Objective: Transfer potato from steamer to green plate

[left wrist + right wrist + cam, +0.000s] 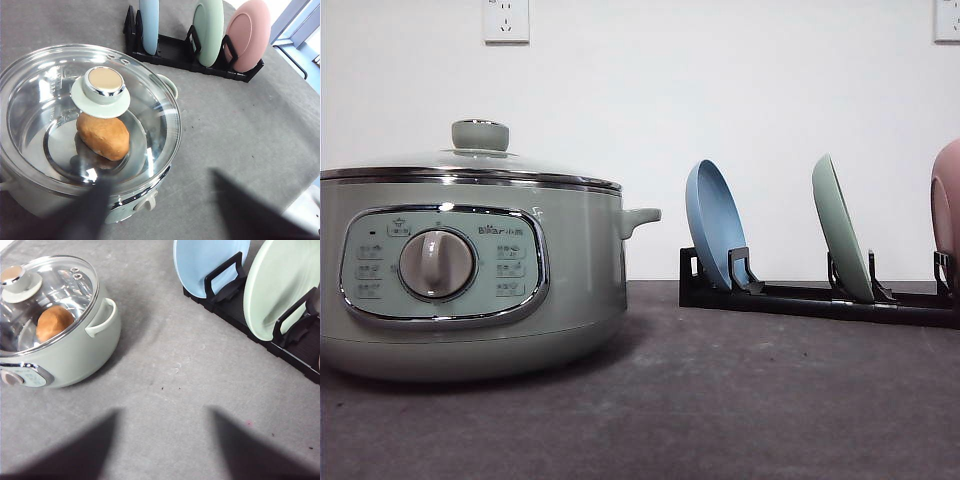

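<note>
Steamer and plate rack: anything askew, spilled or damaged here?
Nothing stands out. The glass lid sits squarely on the steamer with the potato inside. The blue plate, green plate and pink plate stand on edge in the black rack. No spills show.

Left pincer (160,210): dark, blurred, tapered fingers. Right pincer (165,445): same dark wedge-shaped fingers.

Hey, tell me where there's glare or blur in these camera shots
Left wrist view: bright reflections streak the steamer's glass lid, yet the potato reads clearly; the finger is a dark blur. Right wrist view: fingers blurred too. Front view: evenly lit, sharp.
</note>
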You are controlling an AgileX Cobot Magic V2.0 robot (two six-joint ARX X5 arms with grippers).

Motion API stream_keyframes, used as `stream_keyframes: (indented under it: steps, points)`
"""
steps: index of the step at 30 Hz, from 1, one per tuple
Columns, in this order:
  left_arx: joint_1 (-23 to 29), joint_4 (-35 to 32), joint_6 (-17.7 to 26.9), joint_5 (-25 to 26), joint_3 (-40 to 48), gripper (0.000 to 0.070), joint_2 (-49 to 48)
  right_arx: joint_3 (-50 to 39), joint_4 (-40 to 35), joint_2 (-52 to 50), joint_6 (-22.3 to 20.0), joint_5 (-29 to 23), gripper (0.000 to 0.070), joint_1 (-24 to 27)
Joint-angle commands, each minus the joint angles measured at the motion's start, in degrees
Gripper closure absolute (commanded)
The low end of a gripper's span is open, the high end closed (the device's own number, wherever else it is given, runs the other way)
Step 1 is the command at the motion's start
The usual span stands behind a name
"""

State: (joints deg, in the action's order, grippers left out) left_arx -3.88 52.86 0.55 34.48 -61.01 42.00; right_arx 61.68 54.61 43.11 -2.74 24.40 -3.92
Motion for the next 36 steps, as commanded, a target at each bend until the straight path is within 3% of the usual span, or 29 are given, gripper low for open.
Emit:
stream_keyframes:
  steps: [1,11,20,26,36]
  points:
    - [-0.1,-0.5,0.1,0.3,-1.4,0.0137,0.3,1.1,-0.3,0.2,0.5,0.1,0.0146,-0.1]
    - [-0.1,-0.5,0.1,0.3,-1.4,0.014,0.3,1.1,-0.6,0.3,1.3,-0.2,0.0146,-0.1]
    - [-0.1,-0.1,0.1,0.3,-1.4,0.014,0.3,1.4,-5.7,1.7,8.2,-0.4,0.0153,-0.1]
    - [-0.1,0.0,0.1,0.3,-1.4,0.0144,0.3,5.8,-8.8,8.3,11.3,-0.4,0.0153,-0.1]
    - [-0.1,-0.1,0.1,0.3,-1.4,0.0144,0.3,19.8,-10.4,27.1,11.6,-0.8,0.0153,-0.1]
